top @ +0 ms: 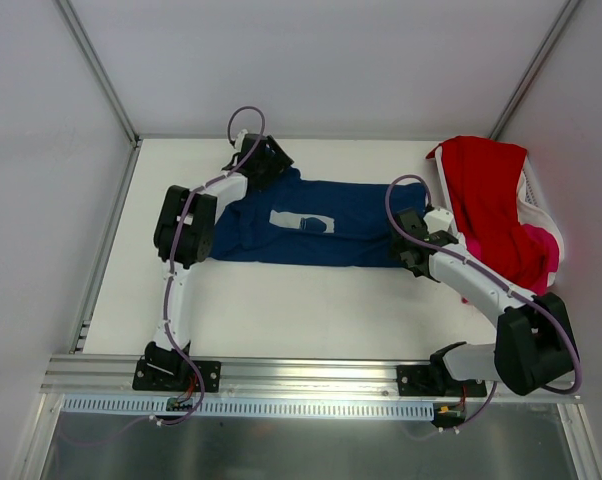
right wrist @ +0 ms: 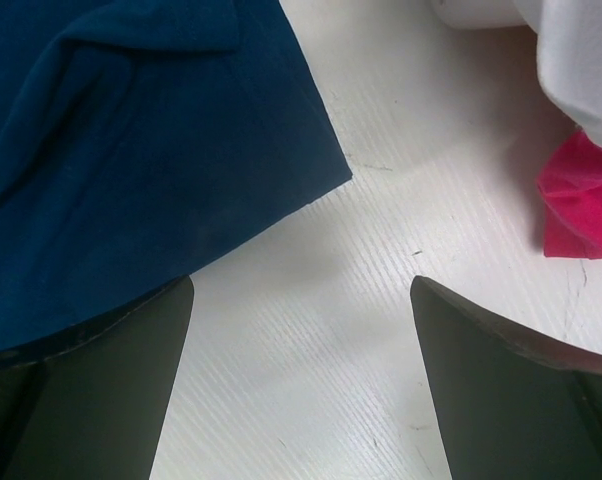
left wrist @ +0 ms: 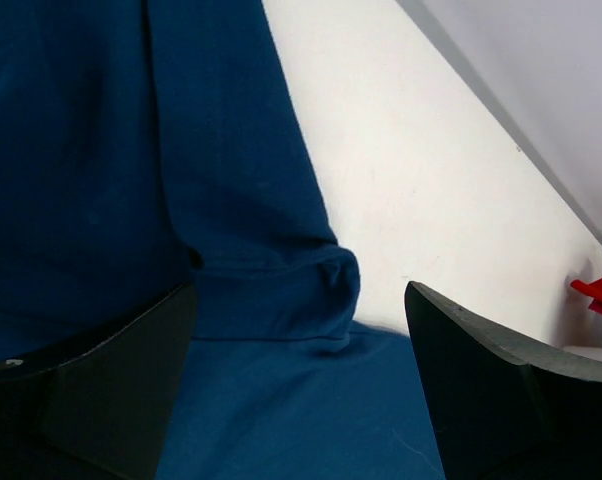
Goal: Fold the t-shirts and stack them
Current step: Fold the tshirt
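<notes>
A navy blue t-shirt (top: 351, 228) lies spread flat across the middle of the table, its pale chest print (top: 286, 218) facing up. My left gripper (top: 264, 160) stands open at the shirt's far left corner. In the left wrist view its fingers straddle navy cloth (left wrist: 101, 170) with a small bunched fold, and nothing is pinched by this gripper (left wrist: 299, 385). My right gripper (top: 409, 248) is open at the shirt's right edge. In its wrist view the gripper (right wrist: 301, 375) hangs over bare table just off the shirt's corner (right wrist: 131, 140).
A red t-shirt (top: 486, 190) is draped over the white basket (top: 539, 205) at the far right, with a pink t-shirt (top: 543, 245) spilling out beside it; the pink cloth (right wrist: 581, 205) lies close to my right gripper. White walls enclose the table.
</notes>
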You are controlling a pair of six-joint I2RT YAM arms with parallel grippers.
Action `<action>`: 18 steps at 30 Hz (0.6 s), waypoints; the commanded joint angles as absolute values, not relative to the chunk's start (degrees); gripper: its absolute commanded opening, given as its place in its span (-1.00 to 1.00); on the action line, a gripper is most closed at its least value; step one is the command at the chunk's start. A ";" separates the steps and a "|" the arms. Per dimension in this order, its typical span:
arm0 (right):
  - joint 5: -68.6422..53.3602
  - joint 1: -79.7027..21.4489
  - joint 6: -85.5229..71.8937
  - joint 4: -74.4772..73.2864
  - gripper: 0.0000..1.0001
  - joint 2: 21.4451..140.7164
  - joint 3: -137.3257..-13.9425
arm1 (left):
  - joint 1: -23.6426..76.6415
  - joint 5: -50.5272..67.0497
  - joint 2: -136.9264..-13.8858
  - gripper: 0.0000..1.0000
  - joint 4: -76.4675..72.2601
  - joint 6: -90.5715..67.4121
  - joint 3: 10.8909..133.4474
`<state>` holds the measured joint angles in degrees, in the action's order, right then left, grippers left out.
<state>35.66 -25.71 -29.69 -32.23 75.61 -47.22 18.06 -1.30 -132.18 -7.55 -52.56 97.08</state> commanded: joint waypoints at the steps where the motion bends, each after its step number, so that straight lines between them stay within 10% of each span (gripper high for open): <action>1: 37.97 -25.93 -29.09 -33.05 0.89 75.76 -47.20 | 18.46 -2.99 -133.15 0.71 -7.82 -53.26 100.63; 18: 38.50 -25.93 -28.65 -32.70 0.89 78.57 -48.08 | 18.72 -5.62 -135.70 0.40 -5.89 -54.23 102.83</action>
